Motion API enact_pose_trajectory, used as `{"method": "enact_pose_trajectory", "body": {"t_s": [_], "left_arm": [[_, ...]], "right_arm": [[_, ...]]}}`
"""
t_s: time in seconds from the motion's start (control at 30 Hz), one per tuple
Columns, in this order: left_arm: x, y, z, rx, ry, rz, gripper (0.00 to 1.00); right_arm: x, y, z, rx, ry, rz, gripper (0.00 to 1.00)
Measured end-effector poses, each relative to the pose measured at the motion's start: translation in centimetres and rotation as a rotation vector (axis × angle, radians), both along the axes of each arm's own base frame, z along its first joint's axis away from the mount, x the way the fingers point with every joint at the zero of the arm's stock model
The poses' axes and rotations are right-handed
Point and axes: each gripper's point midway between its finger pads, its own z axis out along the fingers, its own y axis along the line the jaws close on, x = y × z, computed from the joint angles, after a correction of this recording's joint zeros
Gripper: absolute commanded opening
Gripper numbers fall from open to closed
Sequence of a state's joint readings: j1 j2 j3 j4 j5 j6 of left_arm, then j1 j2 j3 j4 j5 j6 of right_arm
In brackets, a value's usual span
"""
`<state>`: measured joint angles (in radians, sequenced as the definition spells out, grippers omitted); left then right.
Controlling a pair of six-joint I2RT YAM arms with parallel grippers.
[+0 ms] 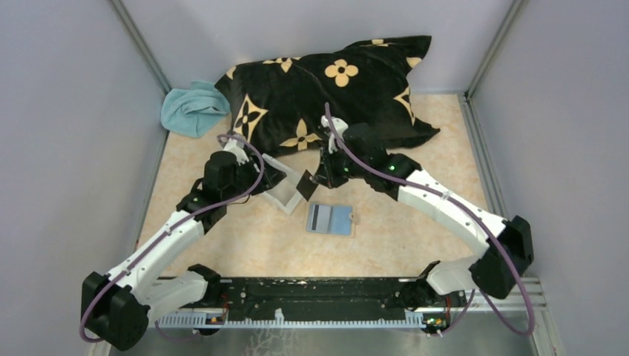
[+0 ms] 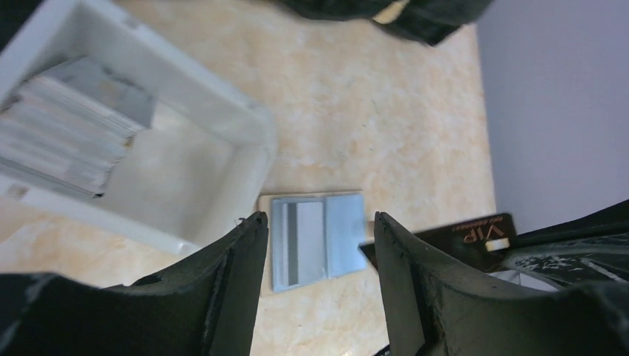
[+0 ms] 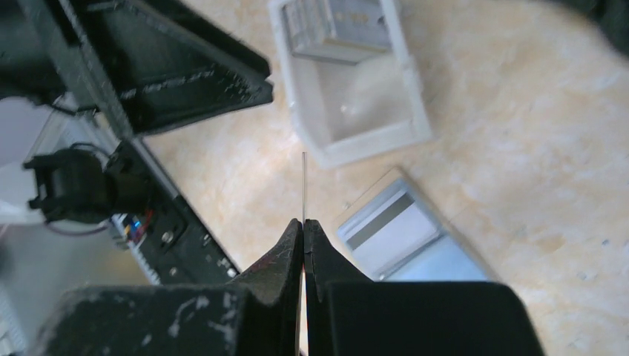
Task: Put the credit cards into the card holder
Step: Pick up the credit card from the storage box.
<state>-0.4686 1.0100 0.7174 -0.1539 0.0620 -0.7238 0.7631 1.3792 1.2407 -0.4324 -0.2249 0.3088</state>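
DESK: Black plastic in the pinch. Which hand has it?

FIELD: The right gripper, its fingers closed tight on a dark card lettered VIP. From that wrist the card shows only as a thin line rising past the fingertips. The left gripper stands partly open and holds nothing.

DESK: And the card holder?

FIELD: The card holder lies open and flat on the table, just to the right of the right gripper's fingertips. It also shows straight ahead between the left gripper's spread fingers. The clear tray, with more cards stacked at one end, sits ahead of the right gripper, beyond the holder.

DESK: What does the insertion ask?

FIELD: By my reading, bring the card's free edge across to a pocket mouth. Keep it square with the slot and at a shallow angle, then slide rather than press down. The holder looks unsecured and would likely skate, so the idle left gripper could pin one flap. A light-blue striped surface covers one half; whether that is a seated card, I can't tell.
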Motion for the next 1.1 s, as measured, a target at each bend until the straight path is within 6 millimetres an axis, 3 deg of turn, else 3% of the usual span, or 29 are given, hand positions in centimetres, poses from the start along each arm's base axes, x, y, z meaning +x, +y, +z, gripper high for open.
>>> {"method": "enact_pose_trajectory", "body": {"t_s": [0.23,0.4,0.73,0.93,1.1], "left_arm": [[-2.3,-3.8,1.9,-0.093,-0.087,-0.287,0.59],[-4.7,-5.9,2.2,-0.163,-0.108,-0.485,0.57],[-8.4,-7.5,2.0,-0.252,-0.105,-0.703,0.52],[-9.2,-8.2,1.3,-0.27,-0.072,-0.758,0.52],[-9.7,-8.7,0.7,-0.28,-0.044,-0.794,0.44]], "right_arm": [[-5.7,-1.5,-0.8,0.094,0.15,0.068,0.0],[-7.6,-2.3,-1.9,0.137,0.261,0.085,0.0],[-7.2,-3.0,-1.2,0.232,0.346,0.089,0.0],[-7.6,-2.6,-0.6,0.27,0.364,0.133,0.0],[-7.6,-2.1,-1.5,0.275,0.408,0.151,0.0]]}}
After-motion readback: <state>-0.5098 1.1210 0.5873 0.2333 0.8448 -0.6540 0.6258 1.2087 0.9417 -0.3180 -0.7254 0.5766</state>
